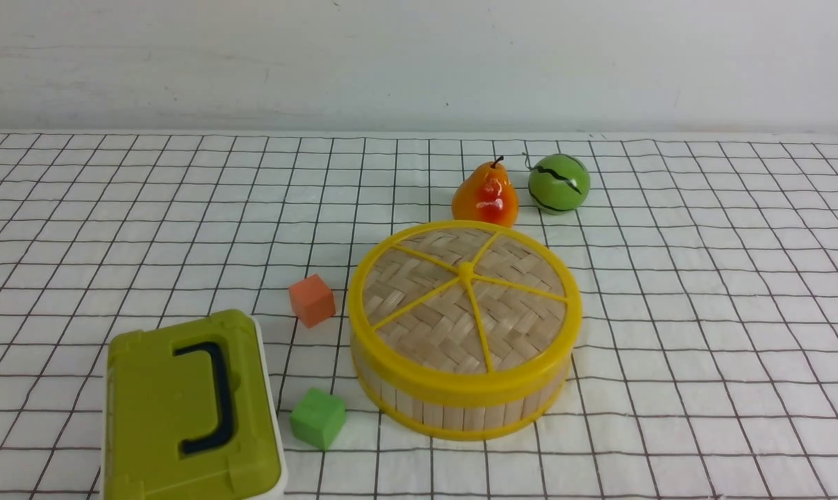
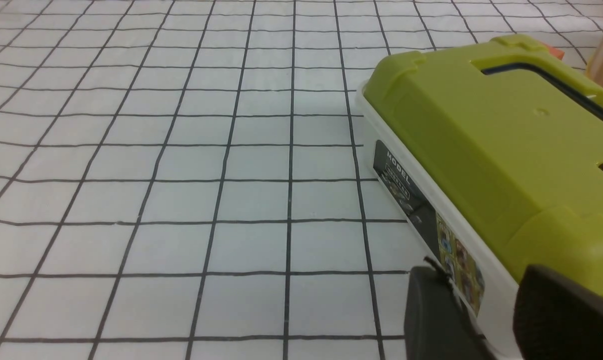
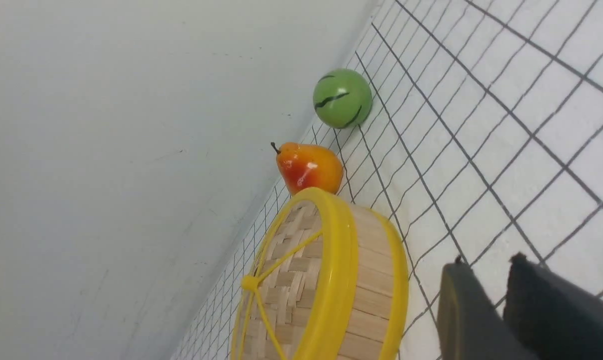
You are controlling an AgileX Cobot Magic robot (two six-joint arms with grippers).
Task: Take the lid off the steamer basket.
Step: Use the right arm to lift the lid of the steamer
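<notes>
My right gripper (image 3: 487, 261) hangs low over the checked cloth (image 1: 704, 312), rolled sideways, fingers pressed close on nothing, apart from the steamer basket (image 1: 461, 406). My left gripper (image 2: 481, 272), fingers slightly parted, hovers low just beside the olive box (image 1: 190, 410). The lid (image 1: 465, 295) sits on the basket, pear (image 1: 485, 198) at its 12 o'clock, orange cube (image 1: 312, 300) at 9.

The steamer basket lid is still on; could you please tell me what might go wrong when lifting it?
The lid sits flush on the steamer basket, so the basket may lift with it. The pear stands close behind the basket and the green cube beside it, so a sideways drag could knock them.
</notes>
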